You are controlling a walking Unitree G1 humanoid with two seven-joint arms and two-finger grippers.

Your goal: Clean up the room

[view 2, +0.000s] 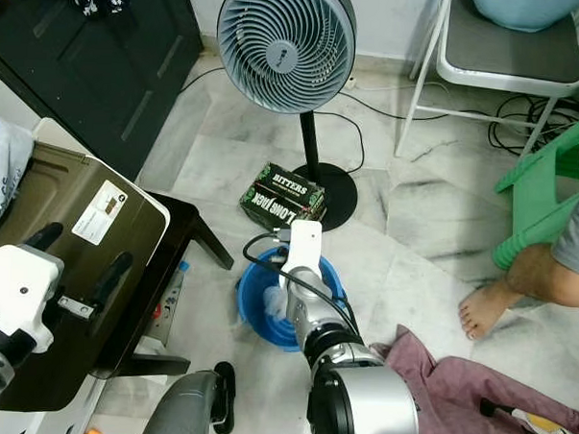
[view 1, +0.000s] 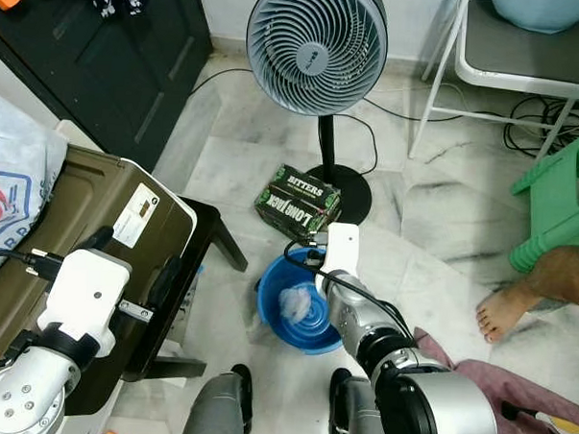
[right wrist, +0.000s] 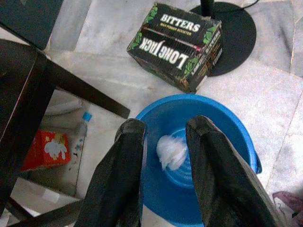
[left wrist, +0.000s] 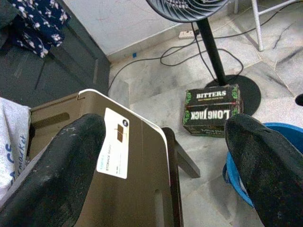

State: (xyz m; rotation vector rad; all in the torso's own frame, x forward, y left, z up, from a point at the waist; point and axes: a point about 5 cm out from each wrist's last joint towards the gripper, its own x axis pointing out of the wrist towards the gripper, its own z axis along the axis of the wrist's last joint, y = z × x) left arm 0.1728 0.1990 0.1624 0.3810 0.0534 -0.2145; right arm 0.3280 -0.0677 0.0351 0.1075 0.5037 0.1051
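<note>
Silver arms w/ black joints, white wrist housings, black cables, black-fingered right hand (right wrist: 163,170)

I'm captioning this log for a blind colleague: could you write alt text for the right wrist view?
The right gripper hangs with its fingers open above a blue basin holding a crumpled white wad. Beyond it on the marble floor lies a dark Long Jack Bitters box beside the fan base.

floor (view 1: 433,223): pale marble tiles
blue basin (view 1: 300,314): near centre
Bitters box (view 1: 298,203): just beyond the basin
fan base (view 1: 343,191): beside the box
</note>
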